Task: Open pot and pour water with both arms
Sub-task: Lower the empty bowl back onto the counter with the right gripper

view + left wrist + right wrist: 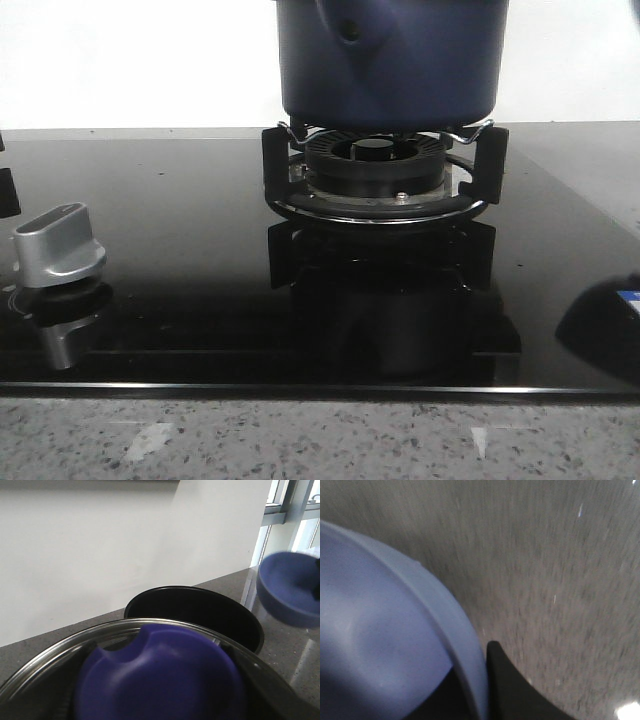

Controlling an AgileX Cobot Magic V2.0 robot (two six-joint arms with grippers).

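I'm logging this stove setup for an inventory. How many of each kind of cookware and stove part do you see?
Dark blue pot: 1
Glass lid: 1
Lighter-blue bowl: 1
Burner: 1
Silver stove knob: 1
Total: 5

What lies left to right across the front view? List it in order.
Silver stove knob → burner grate with the pot sitting on it → dark rounded reflection beside a blue-and-white patch at the right edge. All are on the black glass cooktop.
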